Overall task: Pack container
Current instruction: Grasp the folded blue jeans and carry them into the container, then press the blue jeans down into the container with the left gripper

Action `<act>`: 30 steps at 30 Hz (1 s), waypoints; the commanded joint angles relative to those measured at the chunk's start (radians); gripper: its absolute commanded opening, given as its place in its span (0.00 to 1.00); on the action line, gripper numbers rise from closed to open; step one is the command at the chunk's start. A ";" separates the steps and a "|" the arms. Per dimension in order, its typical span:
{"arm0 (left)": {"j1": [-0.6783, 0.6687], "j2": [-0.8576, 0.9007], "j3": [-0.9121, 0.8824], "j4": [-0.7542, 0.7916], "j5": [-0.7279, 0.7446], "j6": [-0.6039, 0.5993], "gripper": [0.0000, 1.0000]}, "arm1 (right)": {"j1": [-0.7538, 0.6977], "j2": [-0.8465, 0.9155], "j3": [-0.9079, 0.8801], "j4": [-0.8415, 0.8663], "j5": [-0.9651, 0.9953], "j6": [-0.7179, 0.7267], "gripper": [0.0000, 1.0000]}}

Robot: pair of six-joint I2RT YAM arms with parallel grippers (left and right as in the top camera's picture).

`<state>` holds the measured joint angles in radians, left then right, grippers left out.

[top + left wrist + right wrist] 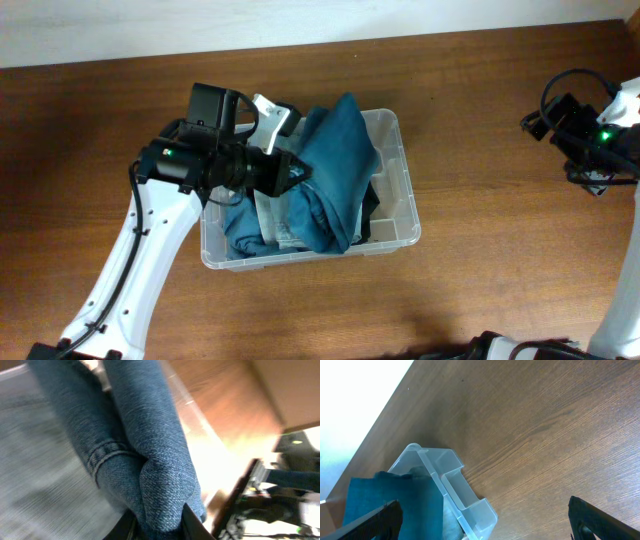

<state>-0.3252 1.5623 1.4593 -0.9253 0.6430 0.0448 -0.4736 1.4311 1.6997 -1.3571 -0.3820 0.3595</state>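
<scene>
The clear plastic container (400,190) stands mid-table and is stuffed with clothes: blue denim jeans (335,170) heaped over its middle, and a pale grey garment (270,215) beneath. My left gripper (298,176) is over the container's left half, shut on a fold of the jeans (155,480). My right gripper (590,150) hovers far to the right over bare table, open and empty; its view shows the container's corner (470,505) and jeans (395,505) at lower left.
My left gripper's white-and-black housing (268,112) sticks out at the container's back left rim. The wooden table (480,290) ends at a pale wall along the far edge. The other arm's gripper shows in the left wrist view (270,505).
</scene>
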 commanded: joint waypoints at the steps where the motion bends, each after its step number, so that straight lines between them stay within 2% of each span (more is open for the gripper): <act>1: 0.010 -0.005 0.014 -0.031 -0.230 0.014 0.01 | -0.005 0.000 0.004 0.003 0.002 -0.003 0.98; 7: 0.023 0.058 0.013 -0.086 -0.610 0.012 0.01 | -0.005 0.000 0.004 0.003 0.002 -0.003 0.98; 9: 0.042 0.059 0.013 -0.091 -0.668 0.007 0.11 | -0.005 0.000 0.004 0.003 0.002 -0.003 0.98; 10: 0.066 0.059 0.015 -0.102 -0.701 -0.011 0.28 | -0.005 0.000 0.004 0.003 0.002 -0.003 0.98; 11: 0.084 0.059 0.015 -0.109 -0.699 -0.011 0.63 | -0.005 0.000 0.004 0.003 0.002 -0.003 0.98; 12: 0.099 0.056 0.019 -0.121 -0.691 -0.011 0.86 | -0.005 0.000 0.004 0.003 0.002 -0.003 0.98; 18: 0.163 0.034 0.148 -0.229 -0.675 -0.006 0.87 | -0.005 0.000 0.004 0.003 0.002 -0.003 0.98; 21: 0.150 0.021 0.254 -0.189 -0.452 -0.006 0.87 | -0.005 0.000 0.004 0.003 0.002 -0.003 0.98; 22: 0.145 0.021 0.263 -0.162 -0.394 -0.005 0.83 | -0.005 0.000 0.004 0.003 0.002 -0.003 0.98; 23: 0.132 0.021 0.262 -0.093 -0.298 0.025 0.73 | -0.005 0.000 0.004 0.003 0.002 -0.003 0.98; 25: 0.100 0.035 0.252 -0.013 -0.274 0.071 0.56 | -0.005 0.000 0.004 0.003 0.002 -0.003 0.98; 27: 0.064 0.071 0.237 0.046 -0.300 0.097 0.48 | -0.005 0.000 0.004 0.003 0.002 -0.003 0.98; 30: 0.009 0.201 0.233 0.096 -0.303 0.132 0.47 | -0.005 0.000 0.004 0.003 0.002 -0.003 0.98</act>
<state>-0.2710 1.6310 1.7046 -0.8570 0.2989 0.1108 -0.4736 1.4311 1.6997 -1.3571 -0.3824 0.3599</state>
